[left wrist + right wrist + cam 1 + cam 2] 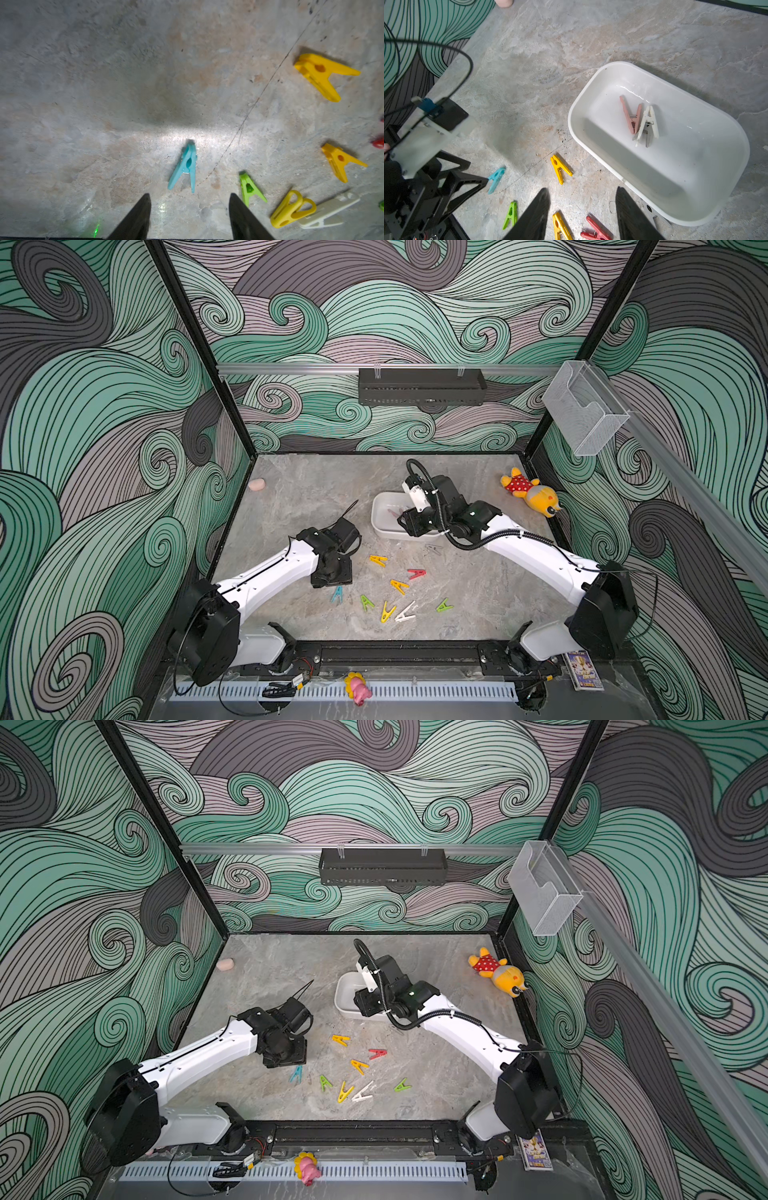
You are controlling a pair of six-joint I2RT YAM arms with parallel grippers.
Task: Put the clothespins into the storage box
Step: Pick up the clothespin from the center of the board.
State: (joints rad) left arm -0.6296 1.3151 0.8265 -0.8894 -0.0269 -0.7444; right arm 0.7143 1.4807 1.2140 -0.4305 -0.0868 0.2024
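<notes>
Both top views are evenly lit, sharp. Wrist views show glare patches on the desk (207,135); near fingers (135,218) blur darkly.

The left arm (270,572) reaches forward from its base with the elbow low. Its wrist folds over so that the left gripper (189,196) points almost straight down. Its two black fingers (137,218) stand well apart, with nothing between them. The right arm (536,556) stretches further out and angles inward, and its wrist is also tipped downward. The right gripper (581,188) hangs with its fingers (535,216) spread and empty.
</notes>
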